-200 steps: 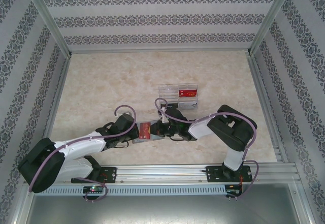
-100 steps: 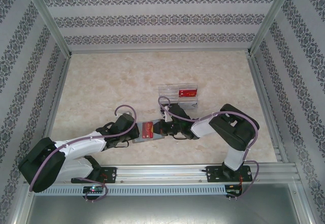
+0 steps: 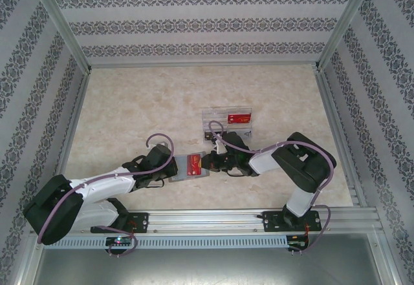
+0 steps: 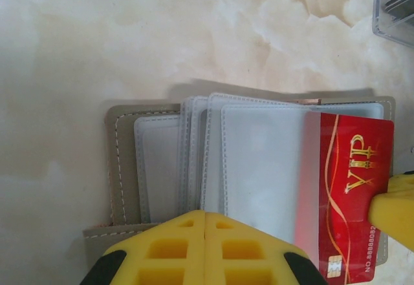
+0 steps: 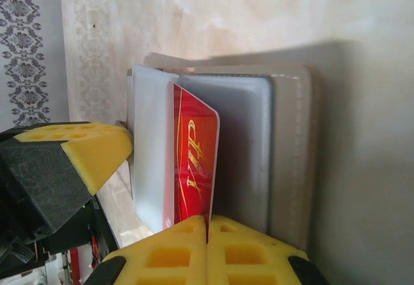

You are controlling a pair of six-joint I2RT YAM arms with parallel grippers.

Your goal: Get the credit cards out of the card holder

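The card holder [image 4: 123, 168] lies open on the marble table, grey panels down and clear sleeves [image 4: 259, 168] fanned up. A red credit card [image 4: 352, 188] with gold "VIP" lettering sticks halfway out of the top sleeve. My left gripper [image 4: 206, 214] is shut on the sleeves' near edge. My right gripper [image 5: 207, 220] is shut on the edge of the red card [image 5: 194, 162], which is still partly in the sleeve [image 5: 291, 149]. In the top view the holder [image 3: 183, 174] and red card [image 3: 193, 163] sit between the left gripper [image 3: 171, 170] and right gripper [image 3: 206, 163].
A clear acrylic tray [image 3: 209, 118] stands just behind the grippers, with another red card [image 3: 239, 116] and a white card [image 3: 240, 132] in it. Its corner [image 4: 394, 7] shows in the left wrist view. Metal frame rails edge the table.
My right gripper has drawn back to the right with the red card, sliding it further out of the sleeve. The left gripper and holder have stayed put.
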